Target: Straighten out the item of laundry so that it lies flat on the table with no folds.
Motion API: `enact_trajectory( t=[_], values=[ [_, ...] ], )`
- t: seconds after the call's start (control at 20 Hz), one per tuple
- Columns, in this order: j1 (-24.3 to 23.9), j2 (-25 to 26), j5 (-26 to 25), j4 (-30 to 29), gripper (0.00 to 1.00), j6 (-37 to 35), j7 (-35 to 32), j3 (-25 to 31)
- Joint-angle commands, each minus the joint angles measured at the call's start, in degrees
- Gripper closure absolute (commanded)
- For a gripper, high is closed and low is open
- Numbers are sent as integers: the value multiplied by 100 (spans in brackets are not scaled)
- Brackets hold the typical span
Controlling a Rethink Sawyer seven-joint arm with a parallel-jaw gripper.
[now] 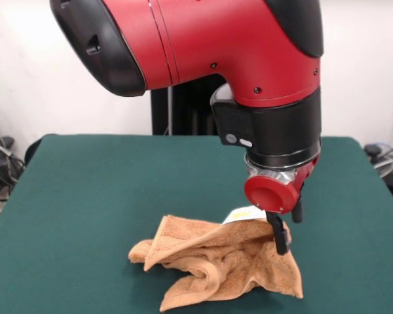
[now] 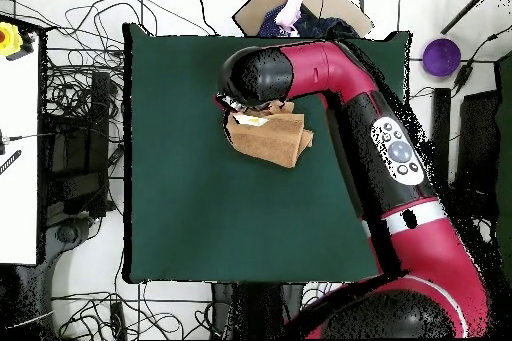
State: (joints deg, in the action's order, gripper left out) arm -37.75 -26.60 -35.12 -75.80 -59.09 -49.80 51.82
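The crumpled orange-tan terry-cloth towel (image 1: pixel 219 265) lies toward six o'clock on the dark green felt worktop (image 1: pixel 85 190) in the front view. The black gripper (image 1: pixel 280 237) is wide open at the towel's edge at its three o'clock side, beside the white tag (image 1: pixel 243 214). A thin grip could slip, leaving folds. Overhead, the red arm (image 2: pixel 340 87) hides the gripper.

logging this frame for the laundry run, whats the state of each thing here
towel: crumpled and folded over itself, not flat, one edge raised at the gripper
white tag: showing on the raised edge beside the gripper
gripper: down at the towel's raised edge; wide open
arm: stretched out over the table, above the towel
table: green top, towel lying on it
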Motion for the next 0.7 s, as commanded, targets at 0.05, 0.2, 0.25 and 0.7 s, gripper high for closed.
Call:
enact_trajectory(
  t=[0.05,0.2,0.25,0.7],
  values=[
    [46,129,-442,204,0,-656,1080,-593],
    [36,148,-497,169,0,-698,1082,-609],
    [34,154,-513,165,0,-728,1089,-623],
    [75,224,-700,260,0,-1216,1229,-782]
  ],
)
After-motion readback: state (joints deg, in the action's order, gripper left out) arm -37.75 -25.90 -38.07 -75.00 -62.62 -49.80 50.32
